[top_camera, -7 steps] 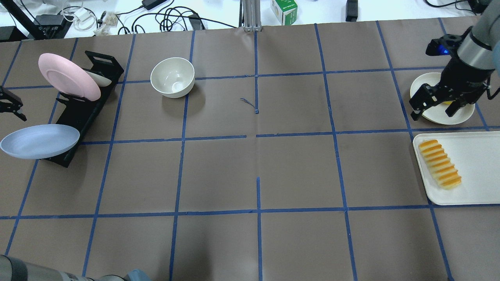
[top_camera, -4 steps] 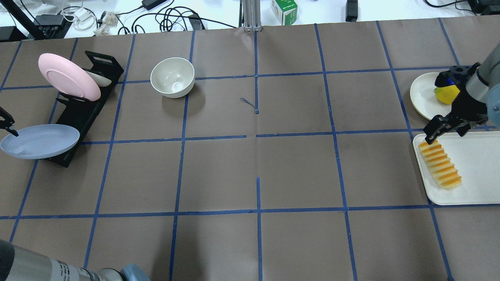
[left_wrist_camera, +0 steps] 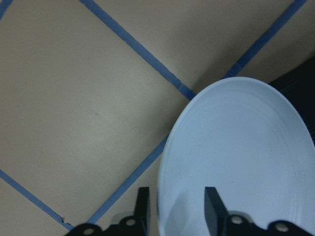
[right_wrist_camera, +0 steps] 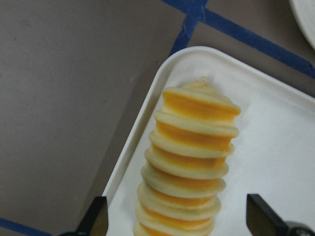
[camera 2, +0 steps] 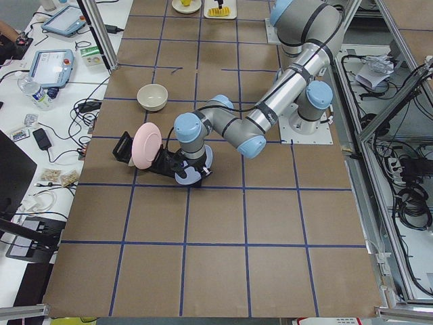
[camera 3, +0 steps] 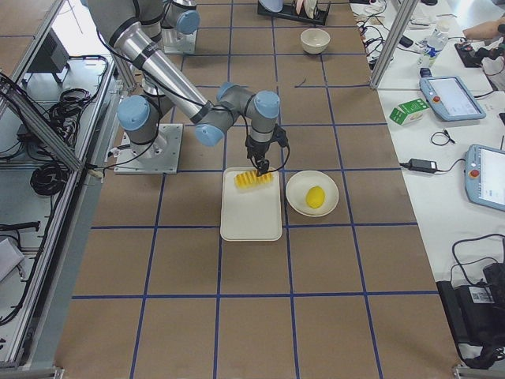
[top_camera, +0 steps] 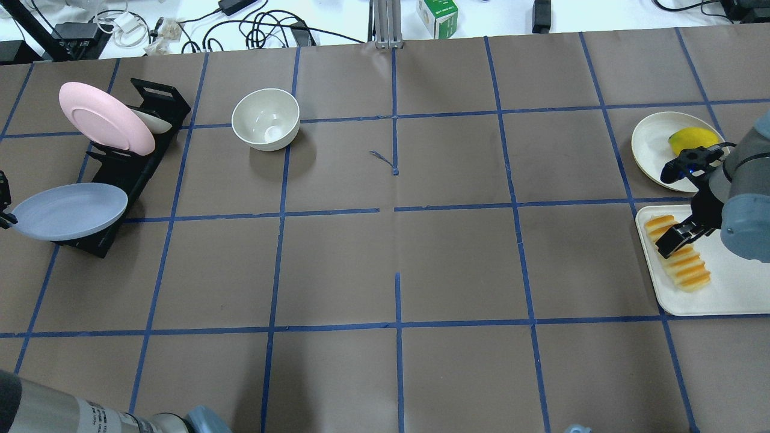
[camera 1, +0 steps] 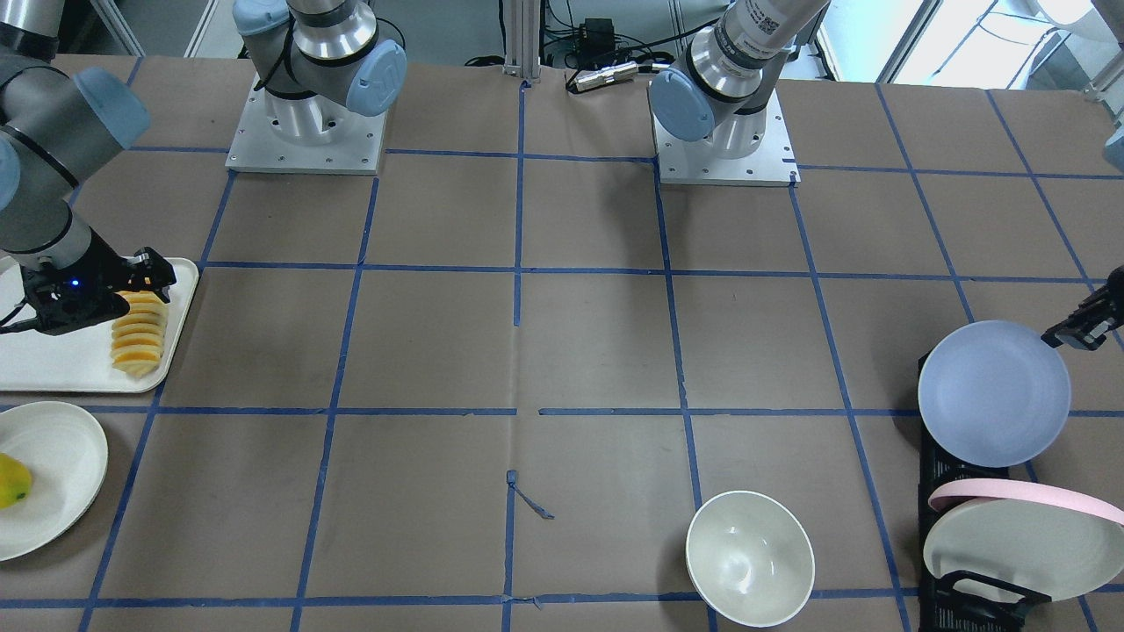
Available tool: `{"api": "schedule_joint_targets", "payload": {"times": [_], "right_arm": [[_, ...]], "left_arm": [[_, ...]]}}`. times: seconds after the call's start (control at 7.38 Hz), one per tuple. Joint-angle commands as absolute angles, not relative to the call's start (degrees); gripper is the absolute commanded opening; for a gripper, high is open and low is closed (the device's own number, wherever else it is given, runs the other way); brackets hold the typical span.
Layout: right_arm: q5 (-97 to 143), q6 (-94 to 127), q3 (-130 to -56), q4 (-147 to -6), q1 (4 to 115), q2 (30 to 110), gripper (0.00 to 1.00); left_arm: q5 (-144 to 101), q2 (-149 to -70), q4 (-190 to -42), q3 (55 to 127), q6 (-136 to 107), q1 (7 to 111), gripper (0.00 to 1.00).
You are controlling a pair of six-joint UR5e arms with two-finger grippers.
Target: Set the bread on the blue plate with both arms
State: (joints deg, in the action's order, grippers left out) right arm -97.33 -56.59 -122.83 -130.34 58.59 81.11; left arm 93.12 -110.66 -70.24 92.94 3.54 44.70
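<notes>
The bread lies on a white tray at the table's right edge; it also shows in the front view and fills the right wrist view. My right gripper is open and hangs low over the loaf's middle, one finger on each side, apart from it. The blue plate leans in a black rack at the far left. My left gripper is closing with its fingers straddling the plate's rim; it sits at the view's edge.
A pink plate stands in the same rack. A white bowl sits behind the middle left. A white plate with a yellow fruit lies just behind the tray, beside my right arm.
My right gripper moved from over the white plate toward me and came down over the bread. My left gripper closed in on the blue plate's rim, and the plate shifted slightly right.
</notes>
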Motion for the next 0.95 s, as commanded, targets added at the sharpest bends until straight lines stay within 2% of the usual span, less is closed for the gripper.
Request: {"api": "schedule_joint_targets", "payload": {"times": [0.0, 0.27, 0.41, 0.54, 0.68, 0.81], "right_arm": [[-97.47, -58.45, -123.49, -135.32, 57.83, 77.37, 1.00], [-97.47, -57.66, -123.14, -135.44, 57.83, 75.85, 1.00], [-96.95, -57.74, -123.22, -135.44, 57.75, 75.76, 1.00], [-96.77, -57.48, -122.96, -135.35, 57.74, 75.85, 0.67], [-96.77, -57.13, -122.96, -135.35, 57.74, 75.76, 0.29], [-96.77, -56.35, -122.96, -135.35, 57.74, 75.85, 0.07]], "left_arm": [[93.43, -109.87, -72.76, 92.81, 4.56, 44.65, 0.00], [93.34, -109.51, -73.74, 92.72, 4.75, 44.74, 0.00], [92.90, -111.16, -72.44, 92.12, 4.66, 44.65, 0.04], [92.47, -112.57, -68.94, 92.46, 4.57, 44.74, 0.04], [89.42, -113.98, -67.08, 92.37, 4.57, 44.65, 0.07], [88.60, -114.86, -66.54, 92.29, 4.66, 44.65, 0.11]]}}
